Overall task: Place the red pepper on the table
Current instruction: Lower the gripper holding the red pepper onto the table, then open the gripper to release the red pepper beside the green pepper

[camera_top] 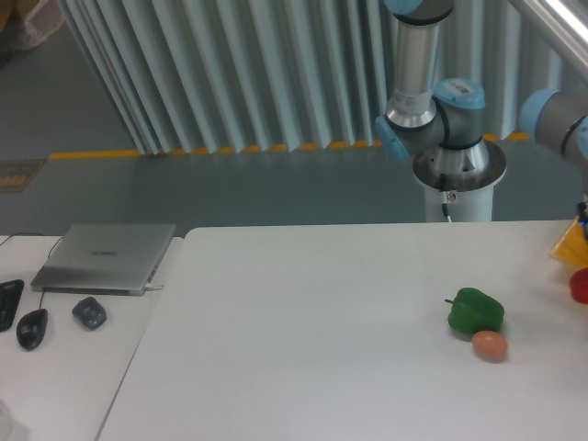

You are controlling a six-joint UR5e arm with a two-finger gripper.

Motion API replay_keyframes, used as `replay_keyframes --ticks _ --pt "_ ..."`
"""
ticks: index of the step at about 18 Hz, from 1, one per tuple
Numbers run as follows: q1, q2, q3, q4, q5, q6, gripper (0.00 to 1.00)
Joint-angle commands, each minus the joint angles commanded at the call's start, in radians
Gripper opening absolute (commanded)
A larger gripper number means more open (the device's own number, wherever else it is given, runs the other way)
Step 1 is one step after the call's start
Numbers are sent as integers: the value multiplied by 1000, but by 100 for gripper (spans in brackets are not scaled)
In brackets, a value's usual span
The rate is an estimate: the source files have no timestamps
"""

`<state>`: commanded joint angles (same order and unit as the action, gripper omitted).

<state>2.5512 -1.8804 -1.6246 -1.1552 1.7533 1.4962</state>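
Camera view: red pepper [580,286] at 3 o'clock edge of frame [322,349], mostly cropped. Prob. light, glossy, slippery; grip across the body. End effector partly out of frame, state unknown.

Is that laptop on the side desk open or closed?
Closed. The laptop lies flat with its silver lid down on the side desk; no screen or keyboard of its own shows.
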Motion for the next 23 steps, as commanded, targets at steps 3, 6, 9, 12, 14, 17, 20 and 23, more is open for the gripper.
replay_keyframes --ticks 3,6,9,12,14,17,20,23 --pt "-61 -57 18 51 6 -102 64" --pt "-85 -80 19 68 6 -149 64" --pt "-98 -97 20 84 8 -171 64" --pt "-98 -97 20 86 6 -169 72" --pt "-98 -97 20 86 6 -169 77" --pt "-98 -95 20 86 6 -165 100" --pt "-98 -86 31 84 0 -157 100" --pt "-108 -62 35 77 -5 -159 100"
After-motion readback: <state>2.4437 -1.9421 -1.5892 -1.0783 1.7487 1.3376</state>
